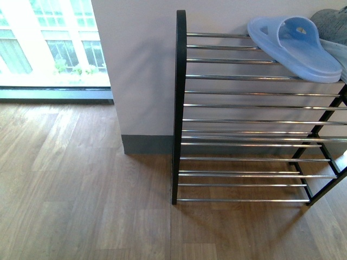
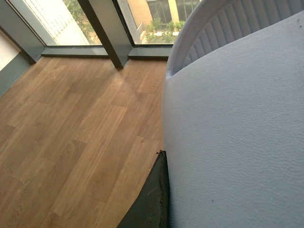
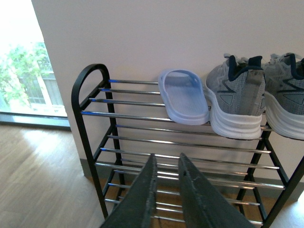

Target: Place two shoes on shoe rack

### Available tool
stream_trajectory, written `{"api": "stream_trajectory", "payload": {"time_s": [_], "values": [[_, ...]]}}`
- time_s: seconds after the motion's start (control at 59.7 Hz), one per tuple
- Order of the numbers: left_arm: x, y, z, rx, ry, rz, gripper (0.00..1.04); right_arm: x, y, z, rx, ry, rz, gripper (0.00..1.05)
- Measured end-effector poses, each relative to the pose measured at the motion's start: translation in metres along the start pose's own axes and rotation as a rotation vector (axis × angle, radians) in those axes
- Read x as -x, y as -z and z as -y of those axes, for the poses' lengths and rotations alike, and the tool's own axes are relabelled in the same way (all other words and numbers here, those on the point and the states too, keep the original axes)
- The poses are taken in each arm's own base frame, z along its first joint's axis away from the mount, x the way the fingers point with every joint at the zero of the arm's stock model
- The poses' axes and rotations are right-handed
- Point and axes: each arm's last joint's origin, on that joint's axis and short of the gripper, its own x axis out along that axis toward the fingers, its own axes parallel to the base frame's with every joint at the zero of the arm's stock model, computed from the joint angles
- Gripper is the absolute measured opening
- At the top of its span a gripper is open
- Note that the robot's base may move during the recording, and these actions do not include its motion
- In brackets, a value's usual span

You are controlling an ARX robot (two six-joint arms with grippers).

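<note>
Right gripper [image 3: 167, 166] first: its two dark fingers sit nearly pressed together with only a narrow gap, pinching nothing, hanging in front of the rack's lower tiers. Your left gripper [image 2: 151, 199] shows just one dark finger tip against a pale blue rubber slide [image 2: 237, 133] that fills its wrist view above the wood-plank floor [image 2: 71, 142]; you cannot tell from this whether it clamps that slide.

Largest thing: the tall black-framed shoe rack with thin silver rods [image 1: 244, 108], standing against the white wall [image 1: 141, 65]. On its top tier you see two grey knit sneakers with thick white soles [image 3: 237, 95], side by side, heels outward. Just beside them lies a second pale blue slide [image 1: 295, 46], heel outward.
</note>
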Motion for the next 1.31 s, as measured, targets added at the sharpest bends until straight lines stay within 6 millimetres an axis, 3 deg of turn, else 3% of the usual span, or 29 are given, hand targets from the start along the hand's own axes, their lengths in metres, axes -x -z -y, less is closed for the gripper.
{"api": "stream_trajectory", "payload": {"time_s": [0.201, 0.335, 0.469, 1.306], "values": [[0.0000, 0.0000, 0.0000, 0.000, 0.000, 0.000, 0.02, 0.0000, 0.0000, 0.0000, 0.000, 0.000, 0.000, 0.51], [0.0000, 0.0000, -0.0001, 0.000, -0.003, -0.001, 0.02, 0.0000, 0.0000, -0.0001, 0.000, -0.004, 0.000, 0.79], [0.0000, 0.0002, -0.0006, 0.001, -0.008, -0.002, 0.02, 0.0000, 0.0000, -0.0001, 0.000, -0.004, 0.000, 0.97], [0.0004, -0.0007, 0.0009, -0.001, 0.008, 0.006, 0.02, 0.0001, 0.0002, -0.0001, 0.000, 0.001, -0.002, 0.96]]}}
